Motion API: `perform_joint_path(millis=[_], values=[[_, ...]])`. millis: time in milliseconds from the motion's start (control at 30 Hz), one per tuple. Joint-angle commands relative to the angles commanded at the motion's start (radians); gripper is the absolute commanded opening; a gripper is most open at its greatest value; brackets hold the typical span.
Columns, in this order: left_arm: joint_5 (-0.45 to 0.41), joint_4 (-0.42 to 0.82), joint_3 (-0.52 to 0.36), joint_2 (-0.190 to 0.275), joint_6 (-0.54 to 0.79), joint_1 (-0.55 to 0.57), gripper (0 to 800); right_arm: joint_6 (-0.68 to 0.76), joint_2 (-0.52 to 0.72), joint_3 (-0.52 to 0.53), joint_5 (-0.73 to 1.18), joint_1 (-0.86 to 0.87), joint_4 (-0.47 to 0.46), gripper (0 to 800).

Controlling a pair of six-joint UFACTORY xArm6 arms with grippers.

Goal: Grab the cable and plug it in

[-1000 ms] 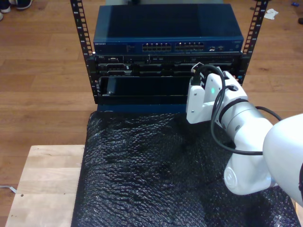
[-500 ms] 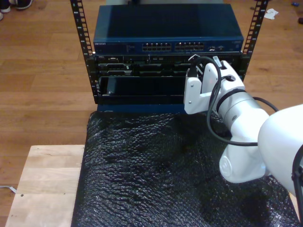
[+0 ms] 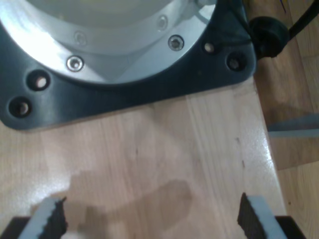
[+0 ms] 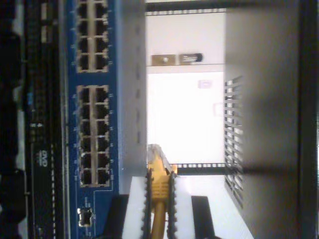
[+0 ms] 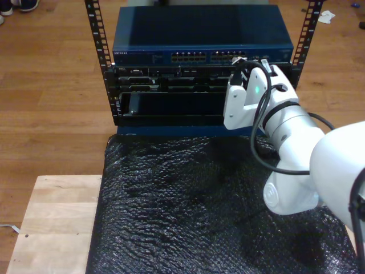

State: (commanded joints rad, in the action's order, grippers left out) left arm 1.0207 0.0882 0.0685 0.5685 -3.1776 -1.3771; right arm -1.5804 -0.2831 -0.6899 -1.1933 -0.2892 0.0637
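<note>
— Wood plank (image 5: 54, 220) at the exterior view's left, black bubbled sheet (image 5: 188, 211) across the middle, and behind it the rack (image 5: 101, 63) with the blue switch (image 5: 202, 34) on top.

— And at the exterior view's right?

— A white arm (image 5: 296, 148) reaches up to the switch's front, blocking the rack's right end. My second gripper (image 4: 159, 191) is clamped narrow on the cable (image 4: 159, 196), yellow-orange, its clear plug (image 4: 155, 155) poking past the serrated pads (image 4: 148, 199).

— Touching a port?

— Hard to say; the plug seems just beside the switch's edge, near the lower port block (image 4: 94, 134). Pale open room lies past it.

— The other one?

— My first gripper (image 3: 149, 219) hangs wide apart over bare wooden board (image 3: 164, 154), nothing between its pads, beside a black base plate (image 3: 149, 89); the board's edge is close.
</note>
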Motion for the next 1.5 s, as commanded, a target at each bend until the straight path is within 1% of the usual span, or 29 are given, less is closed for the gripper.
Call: perform_joint_path(millis=[100, 267, 467, 600, 700, 967, 1100, 1300, 1500], values=[[0.002, 0.0, 0.0, 0.0, 0.0, 0.0, 800, -0.005, -0.083, -0.041, -0.081, -0.002, 0.015, 0], [0.0, 0.0, 0.0, 0.0, 0.0, 0.0, 800, -0.006, -0.15, -0.098, -0.114, -0.018, 0.068, 0], [0.002, 0.0, -0.002, 0.0, 0.0, 0.0, 800, -0.048, -0.239, -0.187, -0.149, -0.074, 0.204, 0], [0.002, 0.0, 0.0, 0.0, 0.0, 0.0, 800, -0.095, -0.262, -0.219, -0.169, -0.083, 0.265, 0], [0.002, 0.0, 0.0, 0.0, 0.0, 0.0, 800, -0.132, -0.285, -0.244, -0.193, -0.101, 0.328, 0], [0.0, 0.0, 0.0, 0.0, 0.0, 0.0, 800, -0.172, -0.311, -0.269, -0.216, -0.138, 0.434, 0], [0.002, 0.0, 0.0, 0.0, 0.0, 0.0, 800, -0.192, -0.348, -0.311, -0.238, -0.155, 0.489, 0], [0.002, 0.002, 0.0, 0.0, 0.0, 0.0, 800, -0.227, -0.396, -0.384, -0.238, -0.164, 0.539, 0], [0.0, 0.002, 0.0, 0.0, 0.0, 0.0, 800, -0.236, -0.454, -0.466, -0.236, -0.176, 0.551, 0]])
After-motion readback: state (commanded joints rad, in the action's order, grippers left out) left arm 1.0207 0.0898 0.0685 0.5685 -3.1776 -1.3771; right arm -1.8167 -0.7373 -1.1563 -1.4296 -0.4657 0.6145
